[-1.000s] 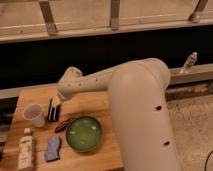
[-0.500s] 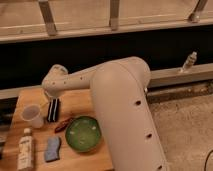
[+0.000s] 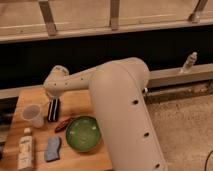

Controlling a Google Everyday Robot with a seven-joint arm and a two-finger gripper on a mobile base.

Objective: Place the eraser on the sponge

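Eyes on the eraser (image 3: 53,111): the black block with its pale stripes sits on the wooden table (image 3: 80,102), lengthwise away from the camera, just right of the clear plastic cup (image 3: 33,115). Right over its far end is the gripper (image 3: 53,99), at the tip of the big cream arm (image 3: 120,100) that sweeps in from the right. Is it clamped on the eraser or released? It is not clamped: the gripper is open, above the eraser.

The sponge (image 3: 52,149) lies well apart from the eraser, down near the front edge of the table, blue-grey and flat. Between the two rests a small reddish-brown object (image 3: 63,124), angled. To the sponge's right sits the round green bowl (image 3: 83,133), close beside it. To its left lies a pale bottle (image 3: 26,149) with a white cap.
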